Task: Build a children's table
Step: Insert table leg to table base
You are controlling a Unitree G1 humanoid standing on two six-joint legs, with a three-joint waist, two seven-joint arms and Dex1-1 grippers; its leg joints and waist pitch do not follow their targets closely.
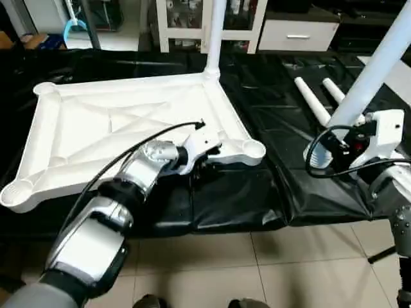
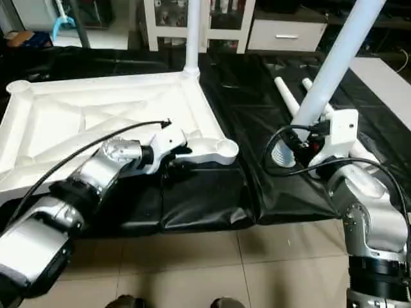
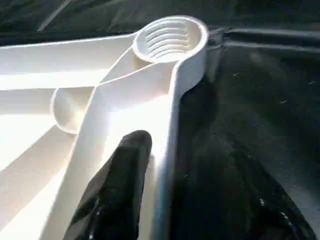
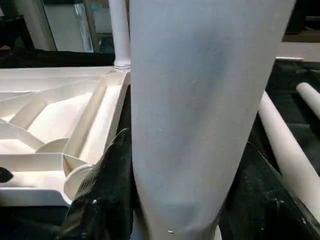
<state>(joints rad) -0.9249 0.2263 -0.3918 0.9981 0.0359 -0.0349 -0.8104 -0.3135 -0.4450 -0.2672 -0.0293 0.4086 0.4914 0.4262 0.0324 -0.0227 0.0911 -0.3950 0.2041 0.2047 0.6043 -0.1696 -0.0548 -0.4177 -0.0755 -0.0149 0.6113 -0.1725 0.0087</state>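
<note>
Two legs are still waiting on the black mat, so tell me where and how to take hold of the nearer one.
Grip the nearer loose leg around its round shaft, about midway, coming straight down from above. It lies flat on the black mat, apart from the second leg, so fingers can straddle it across its width. Midway probably keeps the tapered tube balanced.

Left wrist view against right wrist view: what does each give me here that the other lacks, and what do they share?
The left wrist view gives the threaded inside of the near corner socket and a left gripper finger lying over the tabletop's rim.

The right wrist view gives the leg held between the right gripper's fingers, the leg already standing in the far corner, and two spare legs lying on the black sheet.

Both show the upturned white tabletop with its ribbed underside and the black sheet beneath it.
</note>
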